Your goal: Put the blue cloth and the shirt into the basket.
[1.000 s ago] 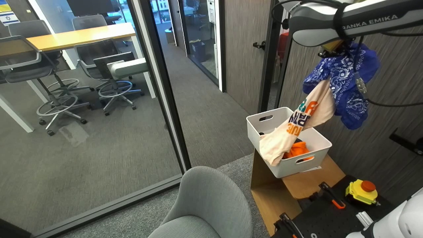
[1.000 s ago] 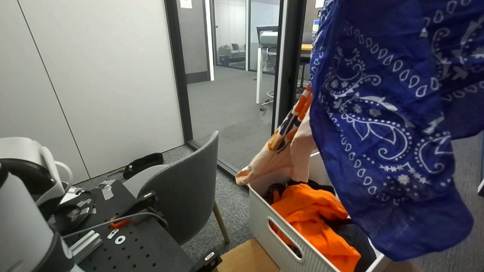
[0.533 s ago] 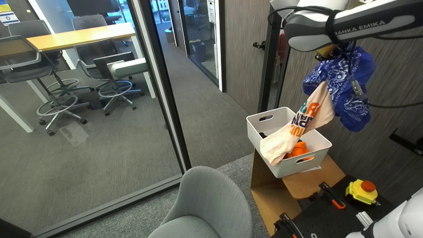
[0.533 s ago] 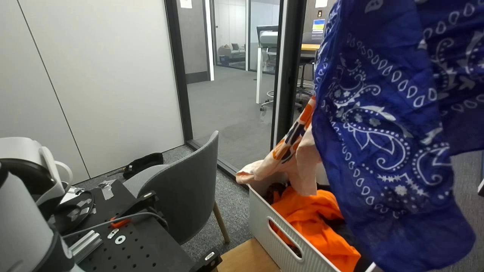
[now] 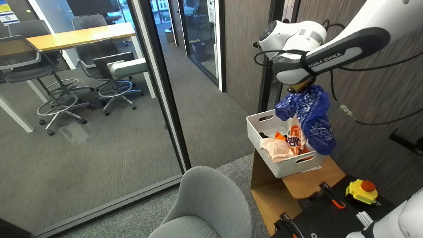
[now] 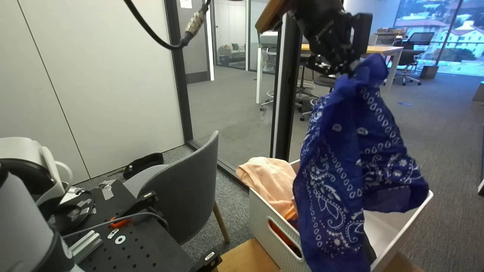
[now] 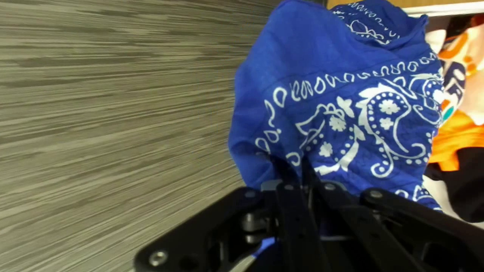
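Observation:
My gripper [image 6: 349, 71] is shut on the blue cloth [image 6: 336, 162], a blue bandana with white paisley print. The cloth hangs from the fingertips [image 7: 298, 185] over the near side of the white basket [image 5: 287, 168], partly outside its rim in an exterior view [image 5: 319, 135]. The shirt [image 5: 279, 148], peach with orange and dark letters, lies bunched in the basket, one end over the rim. Its upper part rises behind the blue cloth; I cannot tell whether the gripper also holds it. The shirt also shows in the wrist view [image 7: 472, 83].
An orange cloth [image 7: 457, 138] and a black one [image 7: 470, 181] lie in the basket. The basket stands on a wooden shelf [image 5: 297, 185]. A grey chair [image 5: 211, 198], a yellow stop button [image 5: 362, 191] and a black perforated board [image 6: 140, 241] are near. A wood-grain wall [image 7: 113, 132] stands close beside the gripper.
My gripper has moved down and over towards the basket with the blue cloth. The shirt, stretched upward before, has gone slack and sunk into the basket.

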